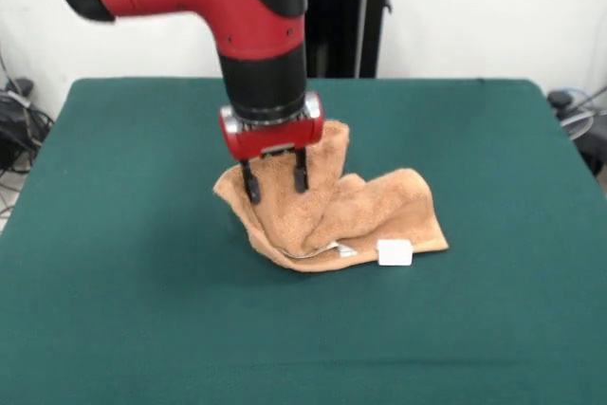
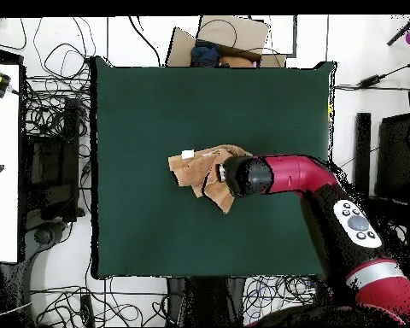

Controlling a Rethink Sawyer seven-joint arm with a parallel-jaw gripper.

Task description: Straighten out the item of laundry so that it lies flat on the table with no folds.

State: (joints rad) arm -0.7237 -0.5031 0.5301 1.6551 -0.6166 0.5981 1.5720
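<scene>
Gripper [image 1: 274,180] hangs straight down from the red and black arm [image 1: 256,26], its two dark fingers [image 1: 250,184] wide apart and set against the towel [image 1: 365,215]. Cloth rises behind and between them up to the red wrist plate, so a raised fold seems to sit in the gap, but the fingers do not pinch it.

From the front view, the towel is bunched and creased rather than flat. One peak stands up just behind the gripper, touching the finger on the picture's right; the rest slopes down and away to the picture's lower right, where it lies on the table [image 1: 114,310]. A small white tag [image 1: 395,252] sticks out at the towel's near edge, below and to the right of the fingers. A thin pale strip of border shows along the bottom fold, just left of the tag.

In the overhead view the arm's head [image 2: 247,176] covers one end of the towel [image 2: 191,171], near the middle of the table [image 2: 140,239], with the tag [image 2: 188,155] on the side away from the arm
</scene>
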